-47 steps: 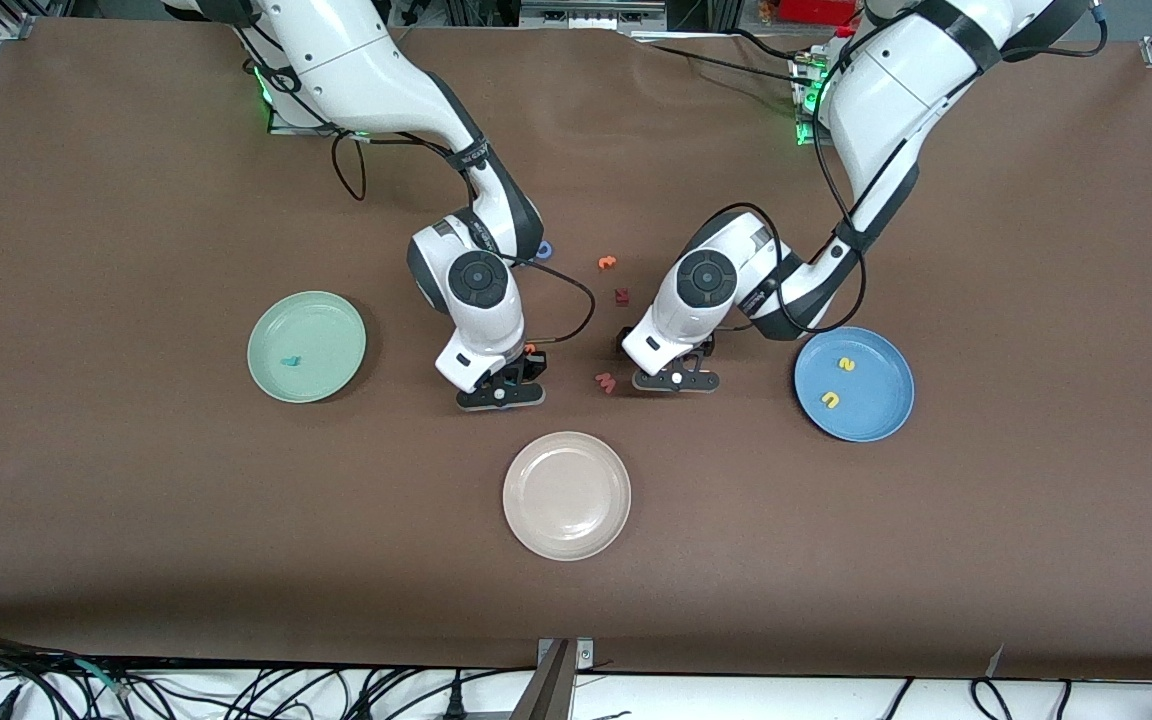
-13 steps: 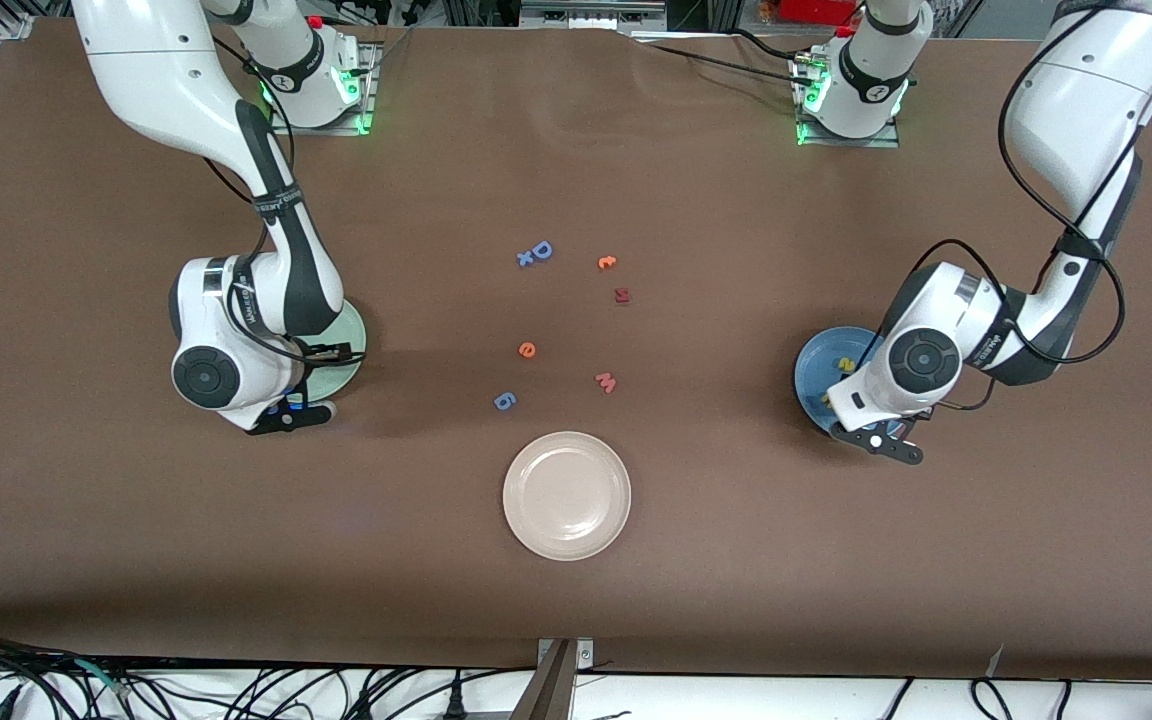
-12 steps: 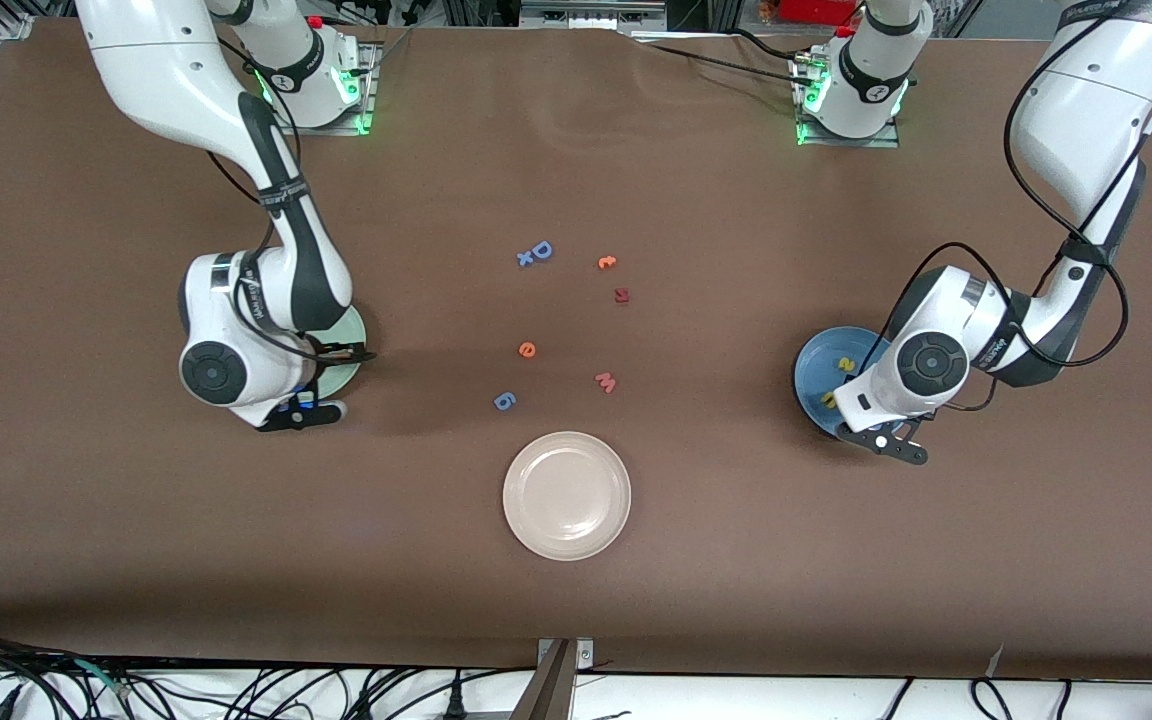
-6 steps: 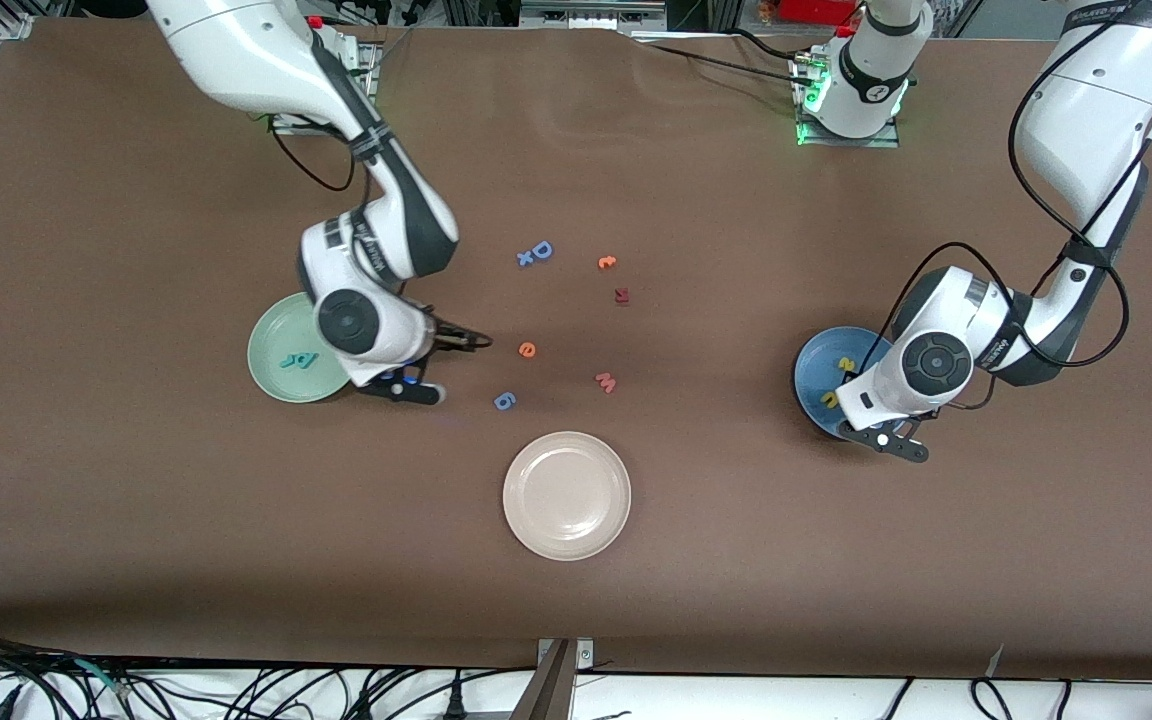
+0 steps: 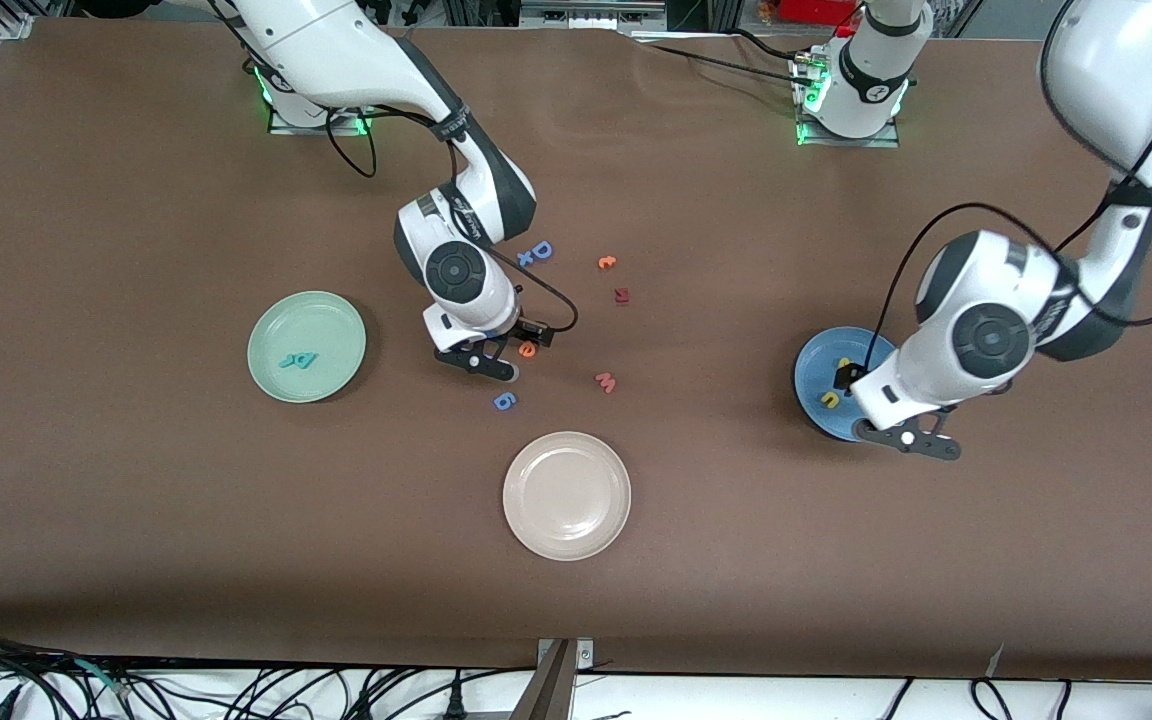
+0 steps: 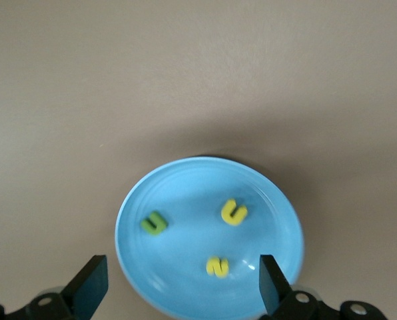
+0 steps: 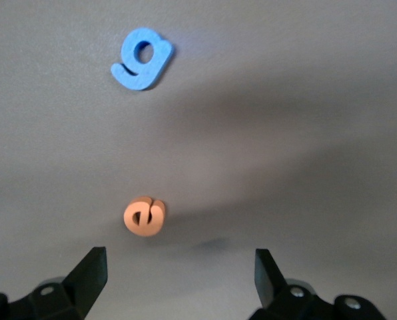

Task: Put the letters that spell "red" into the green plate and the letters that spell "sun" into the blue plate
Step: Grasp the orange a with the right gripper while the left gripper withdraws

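The blue plate (image 6: pixel 185 257) holds a green arch letter (image 6: pixel 154 223), a yellow arch letter (image 6: pixel 234 212) and another yellow piece. My left gripper (image 6: pixel 180 293) hangs open over this plate's edge with nothing between its fingers. In the front view its hand covers part of the blue plate (image 5: pixel 821 375). The green plate (image 5: pixel 307 330) holds two teal letters (image 5: pixel 298 359). The orange "e" (image 7: pixel 144 217) lies on the table (image 5: pixel 527 349). My right gripper (image 7: pixel 178 283) stands open just over the table beside it (image 5: pixel 478 362).
A blue "g" (image 5: pixel 504 401) lies nearer the front camera than the "e". A pink "w" (image 5: pixel 605 382), a dark red letter (image 5: pixel 622 295), an orange curly letter (image 5: pixel 607 262) and a blue "D" (image 5: pixel 540 250) lie around mid-table. The cream plate (image 5: pixel 566 495) sits nearest the camera.
My right arm has swung from the green plate, where a second teal letter now lies, to the orange "e". My left gripper has risen over the blue plate.
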`<state>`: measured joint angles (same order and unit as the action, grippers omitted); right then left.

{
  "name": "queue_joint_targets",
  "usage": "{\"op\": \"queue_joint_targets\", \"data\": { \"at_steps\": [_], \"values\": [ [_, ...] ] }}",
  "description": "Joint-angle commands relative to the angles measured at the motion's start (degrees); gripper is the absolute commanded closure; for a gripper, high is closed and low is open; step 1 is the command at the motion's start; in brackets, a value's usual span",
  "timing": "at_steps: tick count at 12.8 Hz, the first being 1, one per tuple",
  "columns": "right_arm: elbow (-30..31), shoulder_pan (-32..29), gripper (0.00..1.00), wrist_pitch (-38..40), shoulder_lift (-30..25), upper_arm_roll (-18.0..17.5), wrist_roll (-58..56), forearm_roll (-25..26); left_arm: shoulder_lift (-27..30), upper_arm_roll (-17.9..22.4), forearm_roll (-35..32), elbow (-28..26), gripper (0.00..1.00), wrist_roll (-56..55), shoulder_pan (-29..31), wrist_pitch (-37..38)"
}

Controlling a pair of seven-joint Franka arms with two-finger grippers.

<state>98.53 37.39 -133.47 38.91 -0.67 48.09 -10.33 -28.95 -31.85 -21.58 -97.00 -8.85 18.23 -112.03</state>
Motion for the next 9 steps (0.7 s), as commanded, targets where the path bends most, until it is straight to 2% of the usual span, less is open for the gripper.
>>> {"op": "queue_joint_targets", "data": {
  "at_steps": [1, 3, 4, 7, 8, 9],
  "values": [
    [-0.01, 0.75, 0.04, -2.4, 1.34, 0.58, 1.05, 1.1, 3.27, -0.93, 4.69, 7.58, 0.0, 0.42, 0.32, 12.92],
    [-0.01, 1.36, 0.08, -3.11, 1.78, 0.66, 1.13, 1.37, 3.46, -2.94, 7.24, 17.07, 0.0, 0.42, 0.57, 24.71],
    [-0.01, 1.37, 0.13, -3.46, 1.96, 0.67, 1.05, 1.45, 3.46, -3.12, 8.3, 19.63, 0.0, 0.5, 0.75, 27.8],
    [-0.01, 1.45, 0.3, -4.16, 2.31, 0.67, 1.05, 2.24, 7.48, -2.16, 9.88, 21.16, 0.0, 1.81, 1.55, 29.24],
    [-0.09, 1.45, 0.32, -4.25, 2.31, 0.75, 1.05, 2.59, 9.24, 0.54, 9.8, 20.98, 0.0, 3.04, -1.68, 29.15],
    [-0.18, 1.45, 0.32, -5.3, 2.31, 0.75, 1.05, 3.9, 10.48, 8.14, 10.32, 20.46, 0.0, 3.31, -7.8, 28.2]
  ]
}}
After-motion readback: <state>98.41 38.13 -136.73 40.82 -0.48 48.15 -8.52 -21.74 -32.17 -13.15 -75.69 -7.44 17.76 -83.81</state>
